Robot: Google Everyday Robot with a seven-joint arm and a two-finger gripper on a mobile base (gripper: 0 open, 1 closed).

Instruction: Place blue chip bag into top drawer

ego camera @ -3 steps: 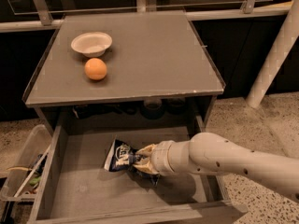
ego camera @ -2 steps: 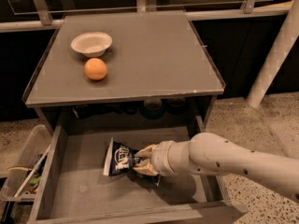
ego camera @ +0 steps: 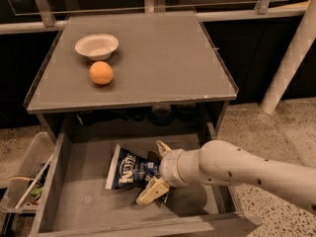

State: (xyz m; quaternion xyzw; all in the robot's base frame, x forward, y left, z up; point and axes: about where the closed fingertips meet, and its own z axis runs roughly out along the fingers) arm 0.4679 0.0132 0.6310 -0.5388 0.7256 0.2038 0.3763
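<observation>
You see the gripper [ego camera: 156, 171] inside the top drawer [ego camera: 84, 204], open at right end of the blue chip bag [ego camera: 129, 168]. Bag lies tilted, approx. mid drawer.

This looks like a work or test corner in an office or lab building, not a home. The gripper [ego camera: 153, 172] sits inside the pulled-out top drawer [ego camera: 89, 204] of a plain grey cabinet [ego camera: 163, 58]. Beyond and above it, the cabinet top carries a white bowl [ego camera: 97, 45] and an orange ball [ego camera: 101, 73]. Right of the gripper is speckled terrazzo floor [ego camera: 276, 127] with a white post [ego camera: 289, 63]. Left of it stands a clear plastic bin [ego camera: 19, 181] of clutter.
</observation>
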